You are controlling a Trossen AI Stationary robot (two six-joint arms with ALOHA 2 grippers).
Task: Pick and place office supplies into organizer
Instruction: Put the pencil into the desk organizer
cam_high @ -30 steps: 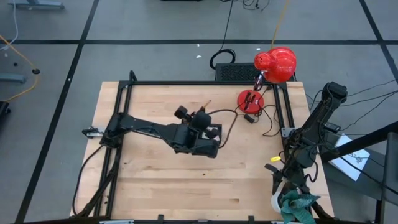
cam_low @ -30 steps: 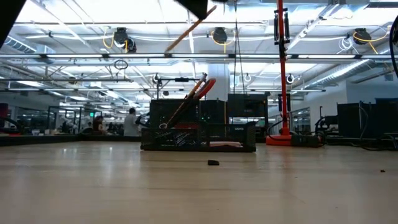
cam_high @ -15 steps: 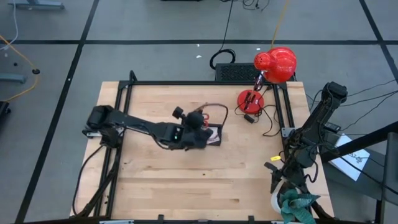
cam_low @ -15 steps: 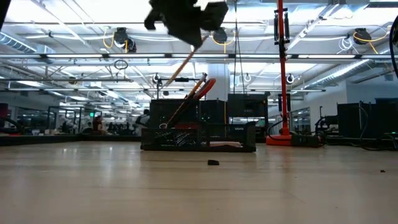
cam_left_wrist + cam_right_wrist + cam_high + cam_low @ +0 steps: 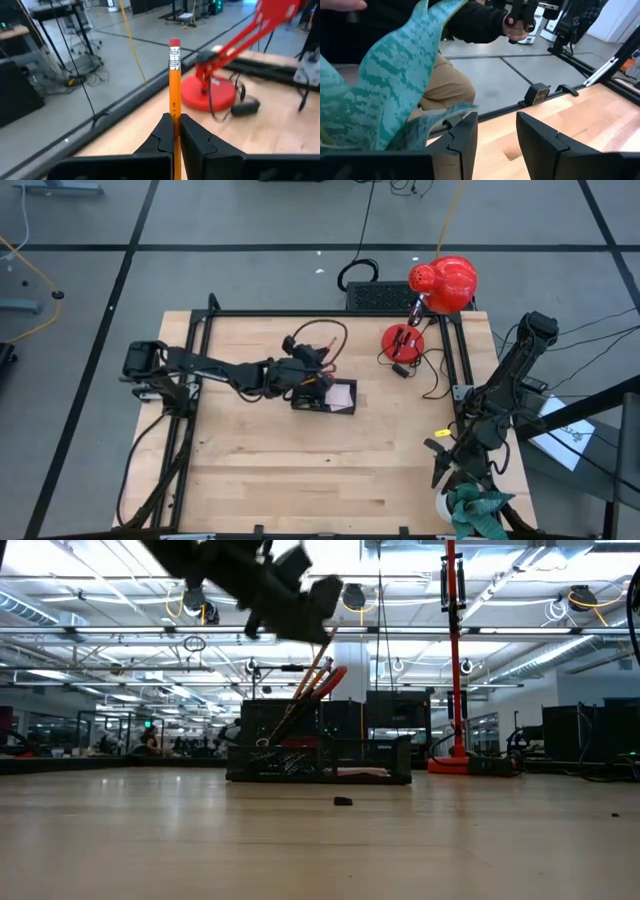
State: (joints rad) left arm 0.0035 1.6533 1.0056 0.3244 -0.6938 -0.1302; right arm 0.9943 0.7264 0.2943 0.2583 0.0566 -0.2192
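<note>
- The tabletop (image 5: 300, 470) is pale wood boards inside a black frame, mostly bare; it stands on a grey floor crossed by dark lines.
- The organizer (image 5: 325, 395) sits near the middle of the tabletop, with a pink sticky-note pad (image 5: 341, 394) in its right part.
- Seen from table level, red-handled scissors (image 5: 322, 683) and pencils stand slanted in the organizer's taller section, and a tiny black clip (image 5: 343, 801) lies on the wood in front of the organizer.
- The left gripper (image 5: 305, 370) hovers at the organizer's rear left edge, its fingers (image 5: 161, 136) clamped on an orange pencil (image 5: 174, 85) with the eraser end pointing away.
- A red lamp (image 5: 440, 285) stands with its round base at the corner to the rear right of the organizer.
- The right gripper (image 5: 495, 132) waits far right of the organizer at the tabletop's edge, fingers apart and holding nothing, beside a green plant-like object (image 5: 478, 510).
- Behind the organizer the room is a large workshop with bright ceiling lights and racks.
</note>
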